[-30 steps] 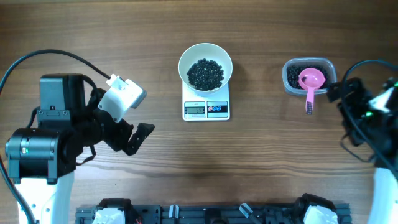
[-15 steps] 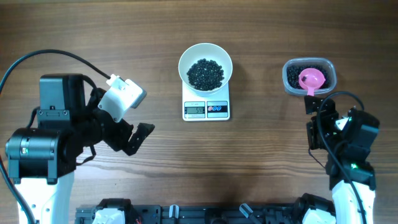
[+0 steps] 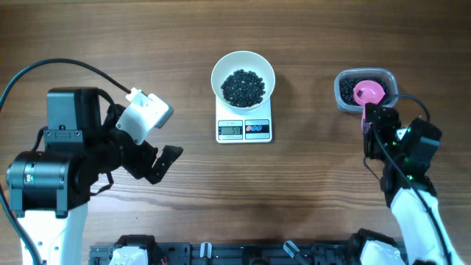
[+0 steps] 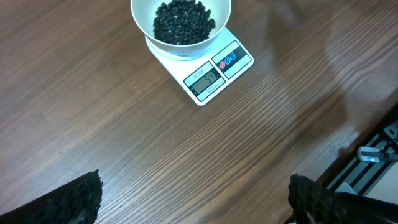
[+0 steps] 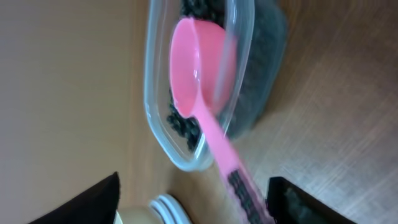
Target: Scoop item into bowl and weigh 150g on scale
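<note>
The item lies in the bowl on the scale. The right gripper, released, straddles the pink scoop by its handle. The left gripper, released, hangs over the desk.

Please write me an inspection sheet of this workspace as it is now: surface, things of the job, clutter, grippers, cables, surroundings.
Surface: wooden table, no spill seen.
Job's things: white bowl holding black beans stands on the scale; pink scoop lies in the clear tub of beans, with its handle over the rim.
Clutter: nothing seen.
Grippers: left gripper, fingers open, empty, above bare table; right gripper, fingers open on both sides of the scoop handle, not touching it.
Cables: black cable loops over the left arm; second cable by the right arm.
Surroundings: dark rail along the near table edge.
</note>
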### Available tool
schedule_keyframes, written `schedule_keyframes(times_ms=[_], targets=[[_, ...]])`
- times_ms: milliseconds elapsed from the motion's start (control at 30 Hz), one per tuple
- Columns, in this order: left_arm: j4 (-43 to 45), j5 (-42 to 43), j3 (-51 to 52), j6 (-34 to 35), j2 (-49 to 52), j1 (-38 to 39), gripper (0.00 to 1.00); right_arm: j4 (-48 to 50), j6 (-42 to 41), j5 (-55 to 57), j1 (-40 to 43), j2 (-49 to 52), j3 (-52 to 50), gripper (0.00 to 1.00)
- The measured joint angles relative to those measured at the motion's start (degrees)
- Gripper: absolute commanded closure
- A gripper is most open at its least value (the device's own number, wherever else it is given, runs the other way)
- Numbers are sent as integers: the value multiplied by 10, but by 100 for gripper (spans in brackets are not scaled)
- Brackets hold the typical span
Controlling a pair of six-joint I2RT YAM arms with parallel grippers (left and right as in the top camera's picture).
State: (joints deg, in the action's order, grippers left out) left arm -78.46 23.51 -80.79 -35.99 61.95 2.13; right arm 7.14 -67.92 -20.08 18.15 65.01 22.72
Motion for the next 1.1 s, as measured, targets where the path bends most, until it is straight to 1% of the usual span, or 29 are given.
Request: schedule_keyframes(times_ms=[67, 100, 133, 233, 367, 500, 667, 733, 867, 933, 1100], targets=[[0, 0, 0, 0, 0, 0, 0, 47, -5, -4, 0, 40, 0, 26], [0, 0, 0, 0, 0, 0, 0, 52, -7, -5, 0, 48, 0, 27], [0, 0, 0, 0, 0, 0, 0, 54, -7, -7, 0, 55, 0, 27], [0, 0, 0, 0, 0, 0, 0, 54, -13, -17, 0, 79, 0, 34], [0, 0, 0, 0, 0, 0, 0, 54, -20, -23, 0, 94, 0, 34], [0, 0, 0, 0, 0, 0, 0, 54, -33, -24, 0, 97, 0, 39], [0, 0, 0, 0, 0, 0, 0, 55, -49, -14, 0, 97, 0, 48], [0, 0, 0, 0, 0, 0, 0, 58, -56, -7, 0, 97, 0, 50], [0, 0, 0, 0, 0, 0, 0, 58, -65, -2, 0, 97, 0, 59], [0, 0, 0, 0, 0, 0, 0, 59, -67, -2, 0, 97, 0, 64], [0, 0, 0, 0, 0, 0, 0, 63, -71, 0, 0, 97, 0, 72]])
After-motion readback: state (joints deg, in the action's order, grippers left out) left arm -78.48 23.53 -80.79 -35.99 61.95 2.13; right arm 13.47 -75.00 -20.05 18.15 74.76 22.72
